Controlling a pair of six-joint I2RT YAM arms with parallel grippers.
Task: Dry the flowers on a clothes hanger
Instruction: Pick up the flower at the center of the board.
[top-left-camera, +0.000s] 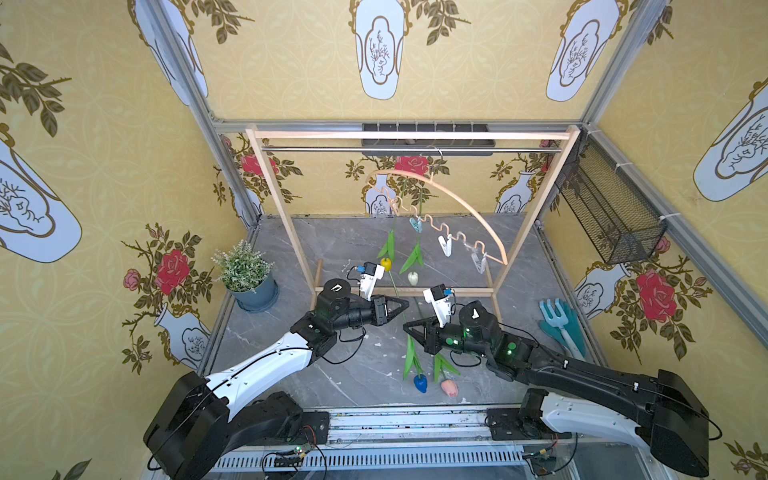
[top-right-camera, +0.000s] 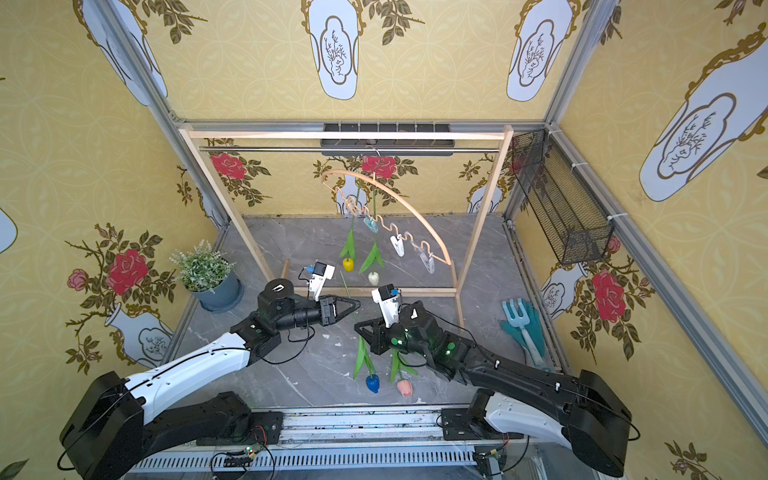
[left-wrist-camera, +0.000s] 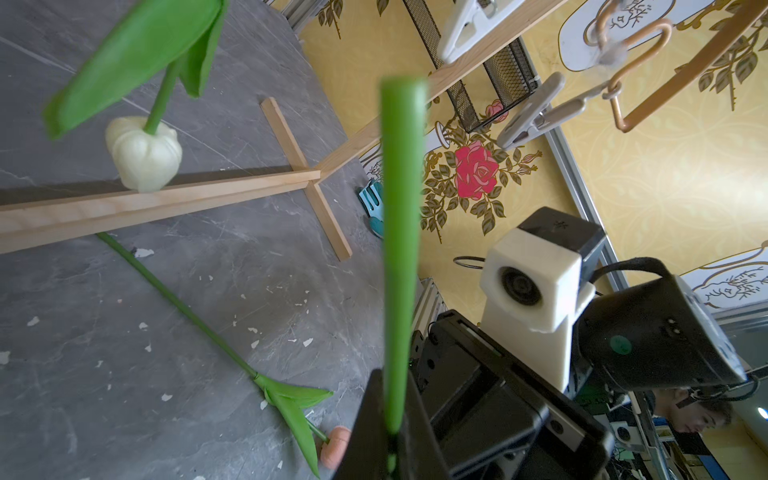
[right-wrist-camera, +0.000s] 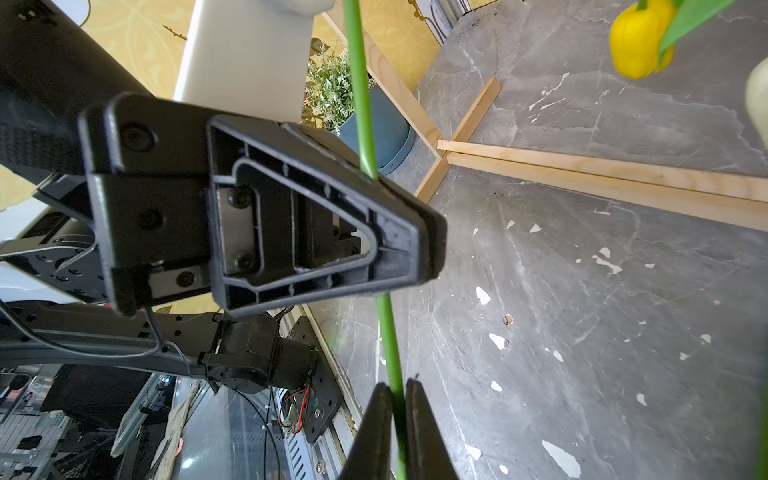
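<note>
Both jaws are pinched tight on one green stem. Yellow flowered walls (top-left-camera: 104, 166) stand around a gray stone floor (top-left-camera: 353, 249). On the wooden rack (top-left-camera: 374, 135) the clothes hanger (top-left-camera: 457, 196) hangs tilted. The yellow tulip (top-left-camera: 385, 264) and white tulip (top-left-camera: 412, 277) hang from it, heads down. The pink tulip (top-left-camera: 449, 388) lies flat on the floor. The blue tulip (top-left-camera: 420, 383) has its long stem running up toward the rack and its head low. The left gripper (top-left-camera: 402, 308) squeezes that stem just above the right gripper (top-left-camera: 408, 328).
</note>
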